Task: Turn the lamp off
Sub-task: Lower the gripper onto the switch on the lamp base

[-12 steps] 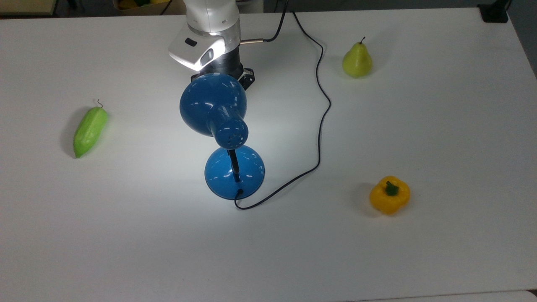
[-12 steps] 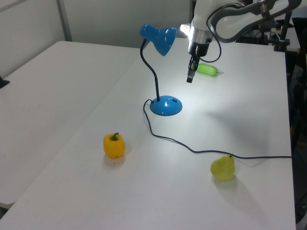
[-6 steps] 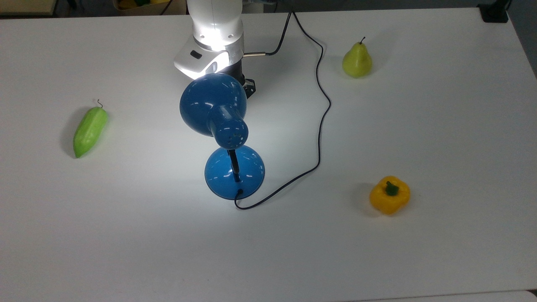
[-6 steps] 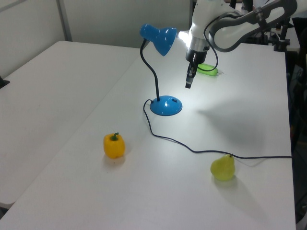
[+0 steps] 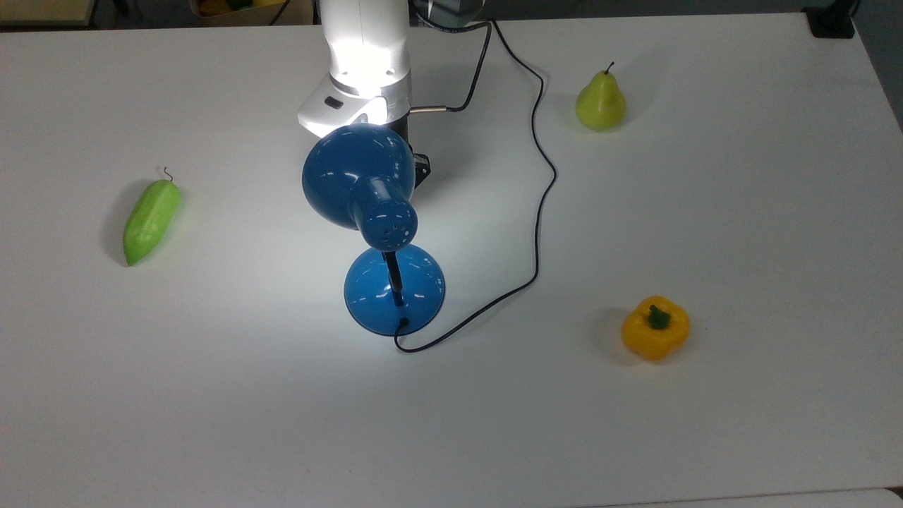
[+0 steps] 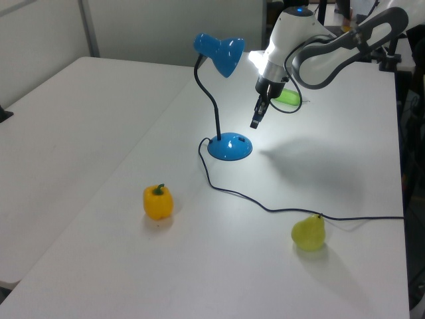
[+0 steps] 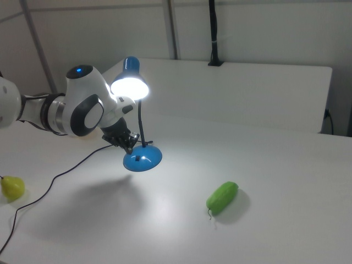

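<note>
The blue lamp is lit and throws a bright patch on the white table. Its domed shade leans over the round base on a black neck. In the left view the shade faces my arm, and my gripper hangs fingers-down just right of the base, slightly above the table. Its fingers look pressed together with nothing between them. In the right view the gripper sits close to the left of the base. In the top view the shade hides most of the gripper.
The lamp's thin black cord snakes across the table to the far edge. A green pear, a yellow bell pepper and a green cucumber-like fruit lie well apart from the lamp.
My gripper has come lower and nearer the lamp base, moving left and down in the left view. The lamp stays lit and has not moved.
</note>
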Motion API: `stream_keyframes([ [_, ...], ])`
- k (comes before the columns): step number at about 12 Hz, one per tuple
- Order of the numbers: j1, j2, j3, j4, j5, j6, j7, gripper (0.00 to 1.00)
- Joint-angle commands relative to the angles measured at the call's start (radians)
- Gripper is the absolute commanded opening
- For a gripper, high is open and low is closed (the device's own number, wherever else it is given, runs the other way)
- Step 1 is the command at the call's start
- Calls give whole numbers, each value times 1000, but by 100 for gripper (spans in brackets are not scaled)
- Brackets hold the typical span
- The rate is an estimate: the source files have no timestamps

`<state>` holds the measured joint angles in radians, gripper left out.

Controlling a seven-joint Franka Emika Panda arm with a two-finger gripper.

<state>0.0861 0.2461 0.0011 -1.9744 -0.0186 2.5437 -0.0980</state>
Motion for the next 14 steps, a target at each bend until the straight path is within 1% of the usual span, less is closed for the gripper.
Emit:
stream_keyframes([
  [1, 6, 22, -3, -15, -17, 101, 27, 0],
  [2, 6, 35, -4, -14, -17, 128, 27, 0],
  [11, 7, 85, -4, -4, -23, 170, 18, 0],
  [14, 7, 102, -4, -3, -23, 205, 17, 0],
])
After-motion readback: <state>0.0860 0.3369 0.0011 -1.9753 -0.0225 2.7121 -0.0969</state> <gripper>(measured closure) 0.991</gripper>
